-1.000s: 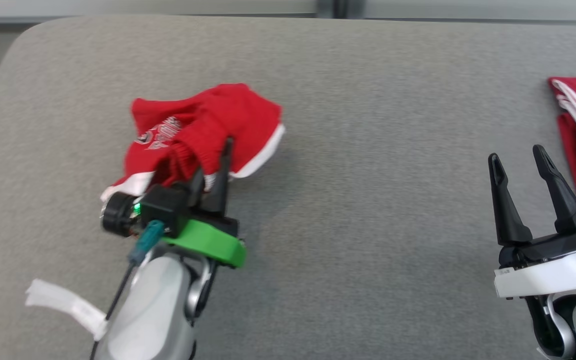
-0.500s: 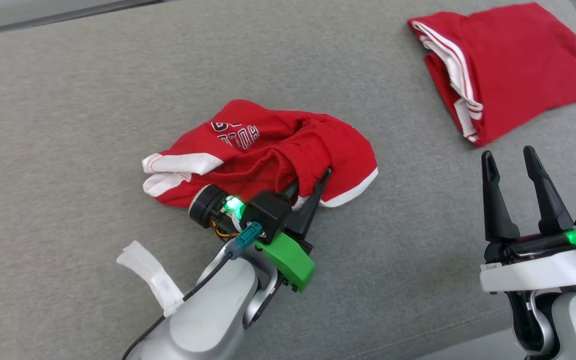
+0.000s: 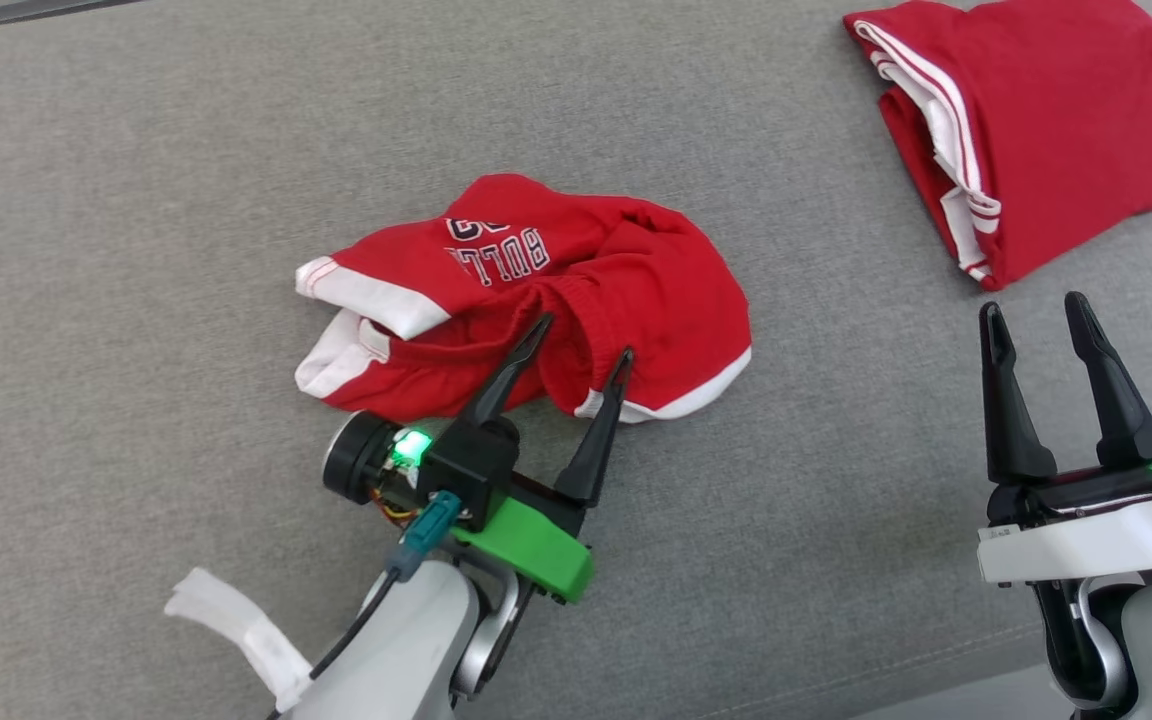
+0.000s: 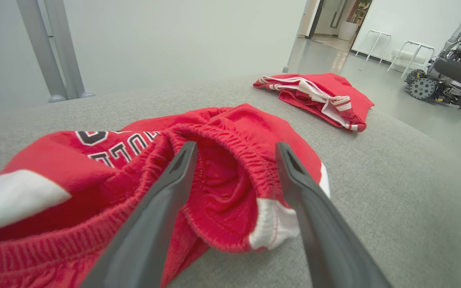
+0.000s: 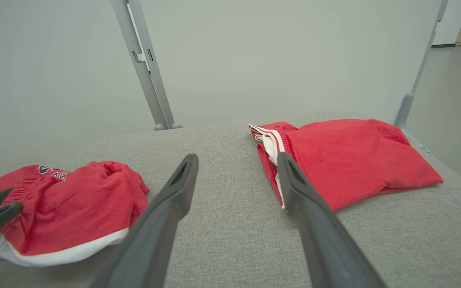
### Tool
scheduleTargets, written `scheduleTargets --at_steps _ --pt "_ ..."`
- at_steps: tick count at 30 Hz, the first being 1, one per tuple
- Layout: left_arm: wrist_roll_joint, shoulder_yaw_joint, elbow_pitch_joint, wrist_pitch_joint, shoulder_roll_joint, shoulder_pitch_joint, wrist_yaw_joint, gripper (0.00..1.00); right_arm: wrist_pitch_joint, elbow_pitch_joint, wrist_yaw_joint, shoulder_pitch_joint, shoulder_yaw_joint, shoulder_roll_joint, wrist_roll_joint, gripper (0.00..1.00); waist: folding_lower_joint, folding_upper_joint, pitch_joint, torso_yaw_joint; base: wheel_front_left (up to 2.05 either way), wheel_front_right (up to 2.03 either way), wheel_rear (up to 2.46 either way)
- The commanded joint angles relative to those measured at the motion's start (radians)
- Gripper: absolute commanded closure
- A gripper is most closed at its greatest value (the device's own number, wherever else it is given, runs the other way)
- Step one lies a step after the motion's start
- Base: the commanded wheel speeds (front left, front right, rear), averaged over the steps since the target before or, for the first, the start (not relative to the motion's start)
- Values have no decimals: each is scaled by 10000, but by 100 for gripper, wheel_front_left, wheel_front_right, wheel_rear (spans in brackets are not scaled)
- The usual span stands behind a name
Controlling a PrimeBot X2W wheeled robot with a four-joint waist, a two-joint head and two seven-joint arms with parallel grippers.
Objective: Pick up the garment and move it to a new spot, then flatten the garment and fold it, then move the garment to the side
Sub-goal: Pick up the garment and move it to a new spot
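Observation:
The garment [image 3: 636, 290] is a crumpled pair of red shorts with white trim and dark lettering, lying mid-surface on the grey padded table [image 3: 136, 200]. My left gripper [image 3: 586, 335] is open, its two fingers straddling the gathered waistband at the garment's near edge without pinching it. The left wrist view shows the waistband fold [image 4: 230, 192] between the spread fingers of the left gripper [image 4: 235, 144]. My right gripper [image 3: 1032, 303] stands open and empty at the lower right, apart from the garment [image 5: 74, 204]. In the right wrist view the right gripper [image 5: 237, 156] points over bare table.
A second red garment [image 3: 1036, 130], folded with white stripes, lies at the far right near the table's edge [image 5: 354, 160]. Grey frame posts [image 5: 146, 68] stand behind the table. Another wheeled robot [image 4: 434, 80] sits on the floor beyond.
My left gripper has opened and let go of the garment, which now rests on the table. The head camera has shifted, bringing the folded garment more into view. The right gripper stays open.

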Motion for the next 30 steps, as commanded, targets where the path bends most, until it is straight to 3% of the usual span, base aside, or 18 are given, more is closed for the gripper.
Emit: scheduleTargets --at_steps 1,11,21,30 --pt "45 191 -185 2 163 304 112 0 69 -63 -16 110 -27 -81 -49 0 0 -1 -768 994 0 0 0" --pt "13 2357 -1497 1 909 1613 702 0 622 -454 -16 523 -169 -241 -192 0 0 -1 -1387 2071 0 0 0" --pt "-102 4206 -1759 2 1582 2675 384 0 1030 -658 -16 1147 -190 -125 -246 0 0 -1 -2032 2268 0 0 0" --pt "171 4500 -1676 2 1456 3496 224 0 1304 -655 -16 1552 205 -146 -312 0 0 -1 -2623 1947 0 0 0"
